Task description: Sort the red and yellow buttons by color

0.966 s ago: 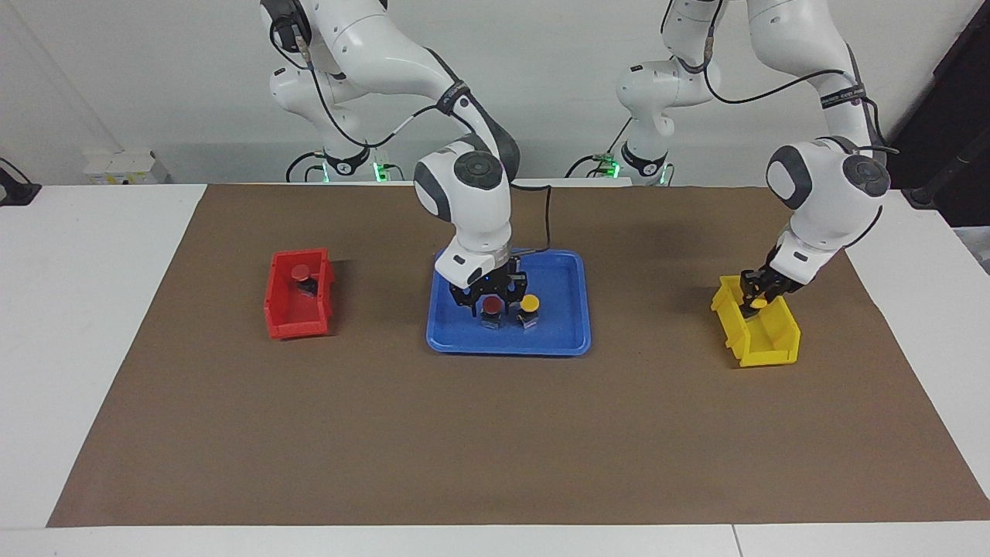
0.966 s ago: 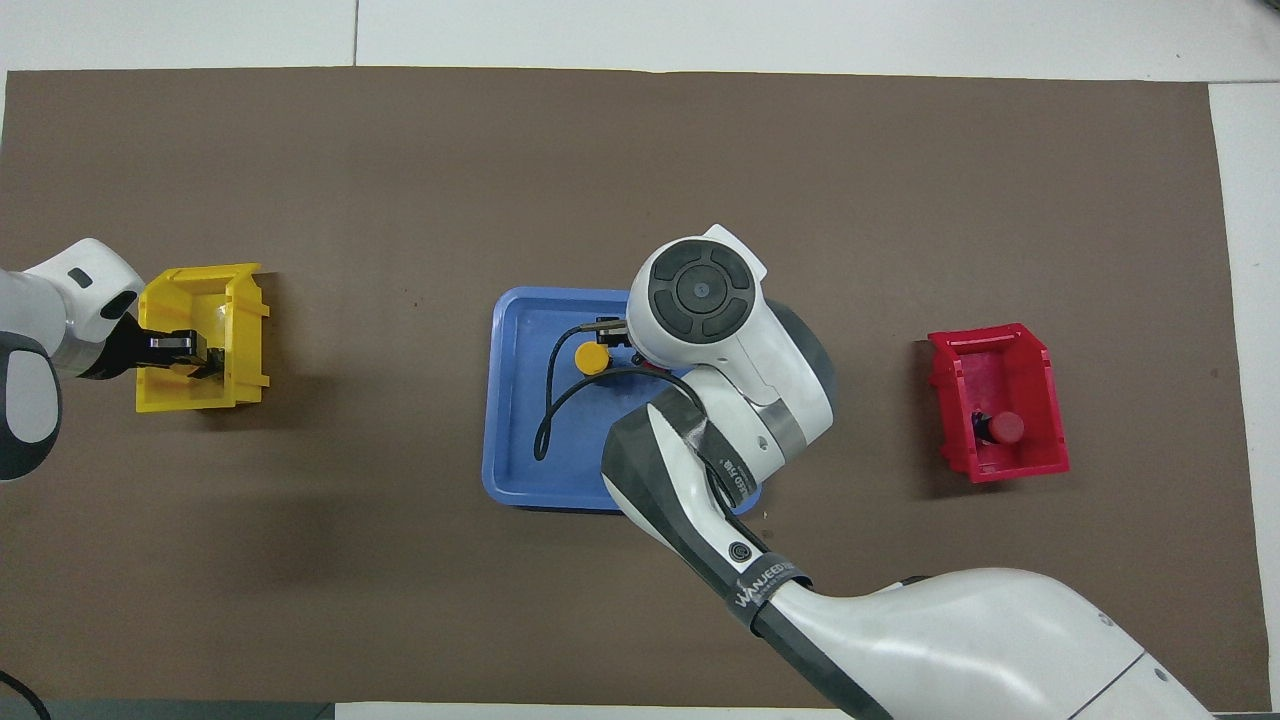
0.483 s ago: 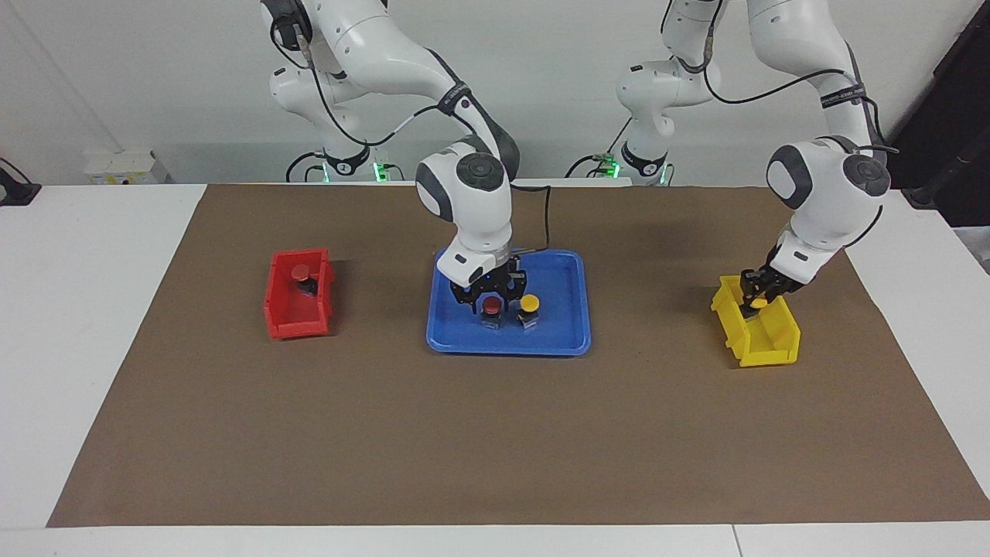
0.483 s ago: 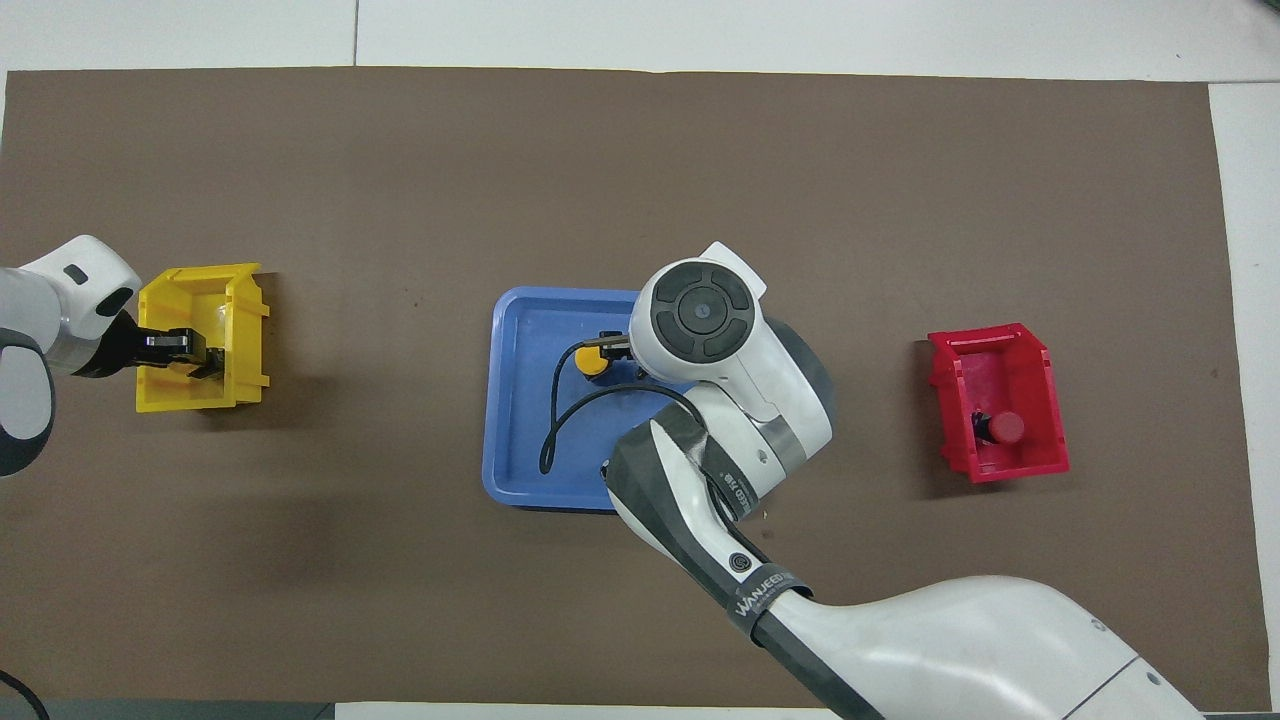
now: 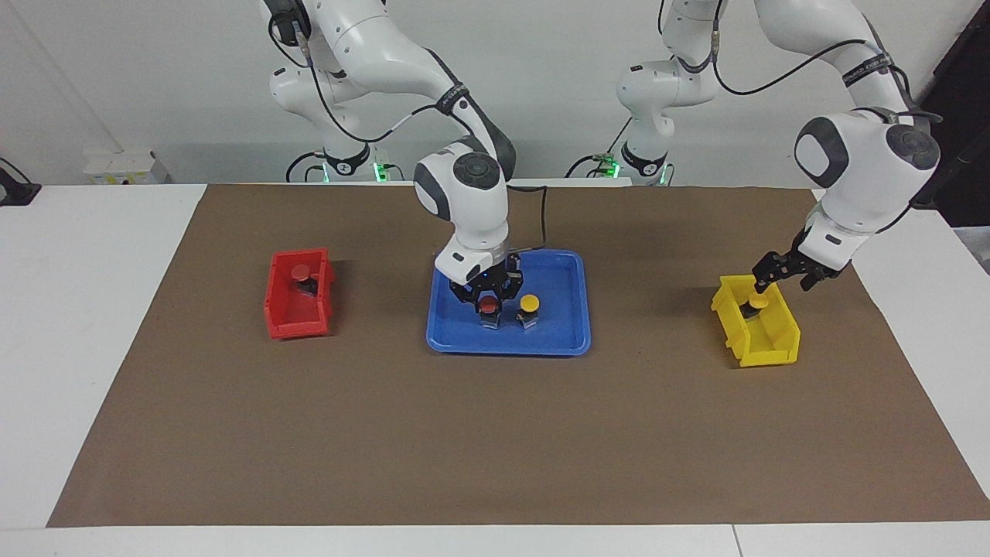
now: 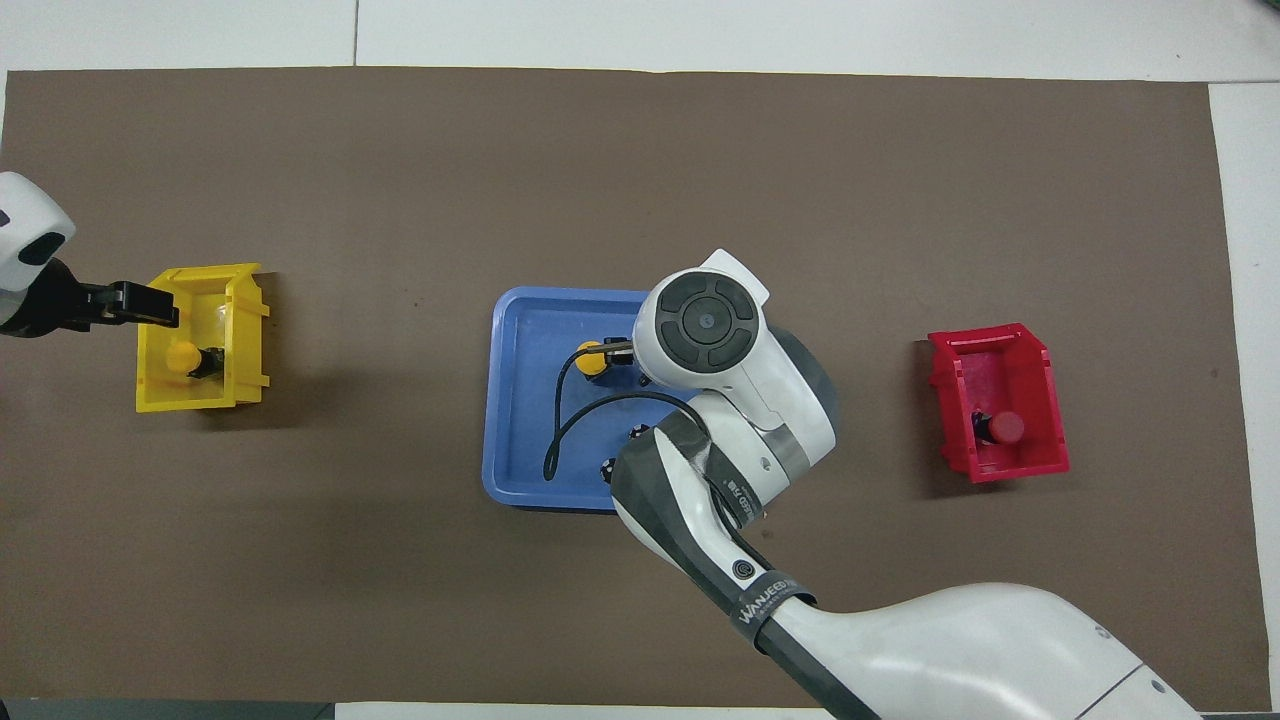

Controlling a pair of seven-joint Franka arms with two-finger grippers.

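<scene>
- On the counter (image 5: pixel 495 433) stand three containers: a red bin (image 5: pixel 298 294) toward the right arm's end, a blue tray (image 5: pixel 568 329) in the middle, a yellow bin (image 5: pixel 758 325) toward the left arm's end.
- Four buttons: two red, two yellow.
- One red button (image 5: pixel 301 272) lies in the red bin; one yellow button (image 6: pixel 183 358) lies in the yellow bin.
- The other red button (image 5: pixel 488 306) stands in the tray, the right gripper (image 5: pixel 488 302) closing around it; the other yellow button (image 5: pixel 528 303) is just beside it at 3 o'clock in the facing view.
- The left gripper (image 5: pixel 783 272) hangs released, fingers spread, over the yellow bin's rim at 1 o'clock of its button.
- Two dark cylinders (image 6: pixel 622 450) show in the tray only overhead; there the right arm hides the tray's red button.
</scene>
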